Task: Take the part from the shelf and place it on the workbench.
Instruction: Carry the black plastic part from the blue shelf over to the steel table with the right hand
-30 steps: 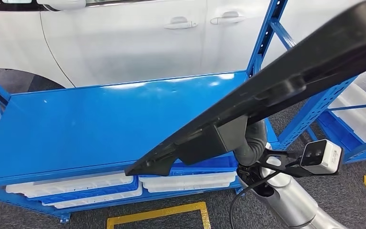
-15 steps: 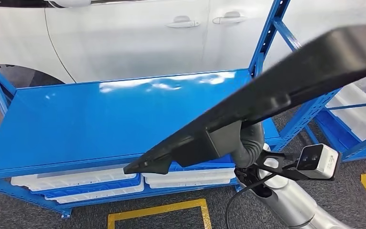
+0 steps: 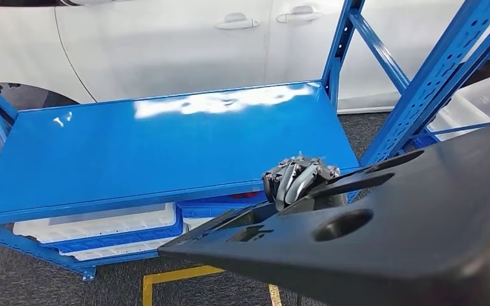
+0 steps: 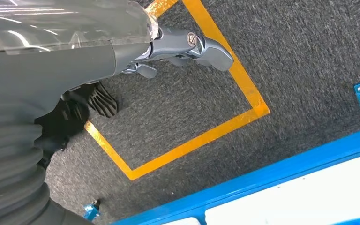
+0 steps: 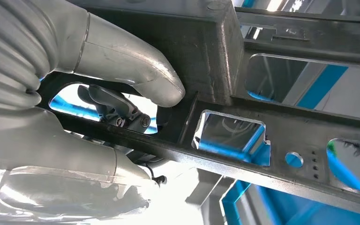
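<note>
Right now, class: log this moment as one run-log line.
right hand: grips black part | part: above floor, off blue workbench | left hand: empty, hanging

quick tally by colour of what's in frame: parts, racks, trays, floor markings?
Black part, held by the right robot hand: 1
Blue racks: 2, workbench rack and right-side rack
White trays under the workbench top: at least 2
Yellow floor outline: 1
White car: 1
Total: 7
</note>
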Motion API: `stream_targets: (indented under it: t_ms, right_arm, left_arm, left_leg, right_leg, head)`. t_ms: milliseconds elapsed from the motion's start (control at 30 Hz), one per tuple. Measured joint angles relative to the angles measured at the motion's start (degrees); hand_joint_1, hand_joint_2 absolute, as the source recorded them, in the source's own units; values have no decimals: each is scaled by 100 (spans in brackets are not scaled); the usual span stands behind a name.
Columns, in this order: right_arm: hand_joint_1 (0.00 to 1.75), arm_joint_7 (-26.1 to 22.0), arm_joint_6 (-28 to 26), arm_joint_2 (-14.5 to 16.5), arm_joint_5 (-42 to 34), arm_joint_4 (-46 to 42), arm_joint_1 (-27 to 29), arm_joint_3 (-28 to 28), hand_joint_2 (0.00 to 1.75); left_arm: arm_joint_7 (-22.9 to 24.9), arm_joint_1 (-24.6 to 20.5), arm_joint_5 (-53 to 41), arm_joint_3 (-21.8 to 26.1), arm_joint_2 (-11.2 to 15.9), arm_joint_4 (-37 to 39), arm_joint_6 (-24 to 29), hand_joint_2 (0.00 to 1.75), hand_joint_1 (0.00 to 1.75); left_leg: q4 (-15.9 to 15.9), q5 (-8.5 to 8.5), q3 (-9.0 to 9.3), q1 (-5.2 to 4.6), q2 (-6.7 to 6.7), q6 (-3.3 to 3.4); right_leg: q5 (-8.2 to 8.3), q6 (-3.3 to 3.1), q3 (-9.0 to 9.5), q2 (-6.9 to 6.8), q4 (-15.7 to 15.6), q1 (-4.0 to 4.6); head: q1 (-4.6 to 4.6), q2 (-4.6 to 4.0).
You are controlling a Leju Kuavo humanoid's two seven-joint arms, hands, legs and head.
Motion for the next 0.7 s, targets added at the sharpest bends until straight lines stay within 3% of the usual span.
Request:
stream_targets:
  t_ms: [67, 133, 167, 200, 233, 300, 333, 367, 400, 467, 533, 567, 633, 667, 700]
  right_arm:
    - [175, 13, 26, 88, 37, -34, 8, -11, 175]
    - [175, 23, 28, 149, 53, -47, 13, -21, 175]
    - [175, 29, 29, 166, 59, -51, 18, -27, 175]
    - [175, 39, 36, 176, 64, -54, 21, -38, 175]
    - [175, 54, 50, 188, 68, -56, 24, -51, 175]
    - [175, 88, 100, 235, 77, -56, 30, -68, 175]
    - [175, 101, 128, 262, 82, -54, 34, -70, 175]
    - [175, 113, 155, 289, 85, -53, 37, -72, 175]
    - [175, 127, 180, 314, 87, -51, 38, -74, 175]
    - [175, 160, 226, 370, 87, -50, 32, -82, 175]
    - [175, 193, 261, 434, 90, -49, 7, -99, 175]
    - [175, 205, 281, 461, 93, -49, -9, -111, 175]
    - [175, 217, 320, 496, 99, -44, -30, -133, 175]
    - [175, 231, 340, 511, 100, -36, -45, -146, 175]
    - [175, 246, 356, 529, 99, -24, -64, -161, 175]
  left_arm:
    - [2, -23, -2, -1, 3, 0, 3, 175, 0]
    - [3, -20, -3, -1, 3, 0, 12, 175, 0]
    - [4, -19, -2, -1, 0, 0, 15, 175, 0]
    - [5, -22, 1, -1, -4, 0, 18, 175, 0]
    - [7, -26, 4, -1, -7, 0, 19, 175, 0]
    - [9, -30, 4, -2, -8, 0, 24, 175, 0]
    - [11, -29, 5, -2, -8, 0, 28, 175, 0]
    - [14, -28, 5, -2, -9, 0, 32, 175, 0]
    - [16, -27, 5, -2, -10, 0, 36, 175, 0]
    - [20, -28, 4, -2, -16, 0, 42, 175, 0]
    - [19, -28, 5, -2, -24, 0, 47, 175, 0]
    - [19, -28, 5, -2, -25, 0, 49, 175, 0]
    - [18, -20, 6, -2, -27, 0, 55, 175, 0]
    - [18, -14, 6, -1, -26, 0, 60, 175, 0]
    - [17, -7, 5, -1, -27, 0, 64, 175, 0]
  left_leg:
    - [-310, 96, 142, -32, -9, 54]
    - [-298, 214, 80, -45, -14, 115]
    - [-308, 291, 37, -37, -1, 150]
    - [-323, 372, -21, -26, 13, 189]
    - [-335, 456, -96, -13, 30, 220]
    - [-328, 604, -277, -14, 50, 250]
    - [-321, 679, -378, -15, 56, 245]
    - [-311, 752, -482, -16, 59, 237]
    - [-298, 821, -589, -15, 61, 225]
    - [-261, 942, -773, -14, 61, 191]
    - [-226, 1041, -889, -26, 49, 139]
    - [-223, 1089, -913, -30, 44, 106]
    - [-258, 1199, -932, -25, 37, 33]
    - [-247, 1191, -958, -14, 28, 0]
    - [-168, 1080, -1007, -6, 19, -27]
  right_leg:
    - [101, 71, -23, -3, -14, -1]
    - [216, 147, -25, 2, -69, -11]
    - [189, 176, -46, 10, -60, -19]
    - [45, 199, -92, 18, 31, -24]
    - [-221, 218, -166, 24, 246, -30]
    - [-885, 249, -325, 22, 966, -43]
    - [-1074, 265, -366, 20, 1330, -46]
    - [-1114, 275, -344, 19, 1570, -49]
    - [-1029, 278, -234, 18, 1629, -50]
    - [-796, 255, 294, 20, 1145, -52]
    - [-865, 201, 933, 28, 315, -28]
    - [-940, 171, 1115, 32, 37, -10]
    - [-945, 95, 1150, 31, -124, 16]
    - [-882, 48, 1107, 18, -142, 13]
    - [-812, -4, 1050, 7, -152, 5]
  head:
    - [-1, 0]
    - [-1, 0]
    - [1, 0]
    - [1, 0]
    - [1, 0]
    - [1, 0]
    - [1, 0]
    - [1, 0]
    - [1, 0]
    - [0, 0]
    - [-3, 0]
    - [-4, 0]
    - [-7, 0]
    - [-6, 0]
    - [-7, 0]
